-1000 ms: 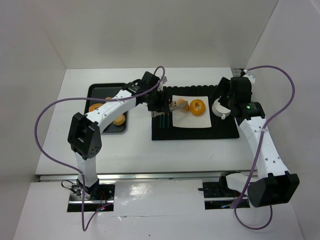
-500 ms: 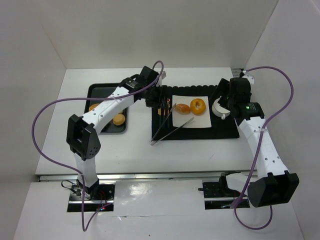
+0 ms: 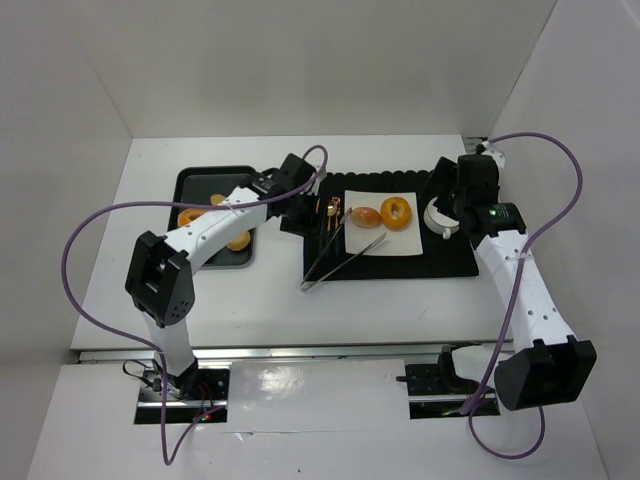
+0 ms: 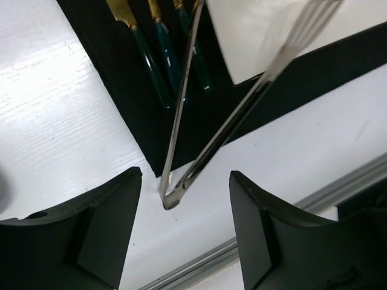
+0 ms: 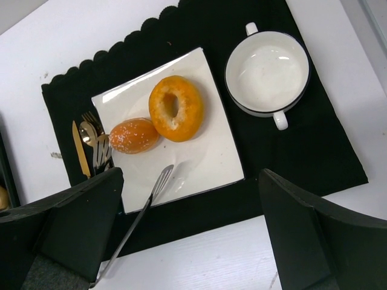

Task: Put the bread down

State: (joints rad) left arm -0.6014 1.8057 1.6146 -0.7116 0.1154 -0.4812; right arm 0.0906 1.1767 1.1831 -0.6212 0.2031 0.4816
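Note:
A sugared bun (image 3: 364, 216) and a ring-shaped bread (image 3: 396, 212) lie on the white square plate (image 3: 385, 243) on the black mat (image 3: 440, 258). In the right wrist view the bun (image 5: 134, 135) lies left of the ring bread (image 5: 175, 107). Metal tongs (image 3: 335, 260) lie free, tips on the plate, hinge end off the mat's front left corner. My left gripper (image 3: 298, 218) is open and empty, above the tongs' hinge end (image 4: 169, 199). My right gripper (image 3: 445, 192) is open and empty, above the mat beside the white bowl (image 3: 441, 219).
A black tray (image 3: 205, 180) at the left holds more breads (image 3: 190, 215). Gold and green cutlery (image 5: 91, 142) lies on the mat left of the plate. The bowl (image 5: 268, 71) stands right of the plate. White walls close in the table on three sides.
My left gripper held the tongs over the plate, then let them go. The tongs now lie on the plate and mat, the bun stays on the plate, and the left gripper has drawn back left.

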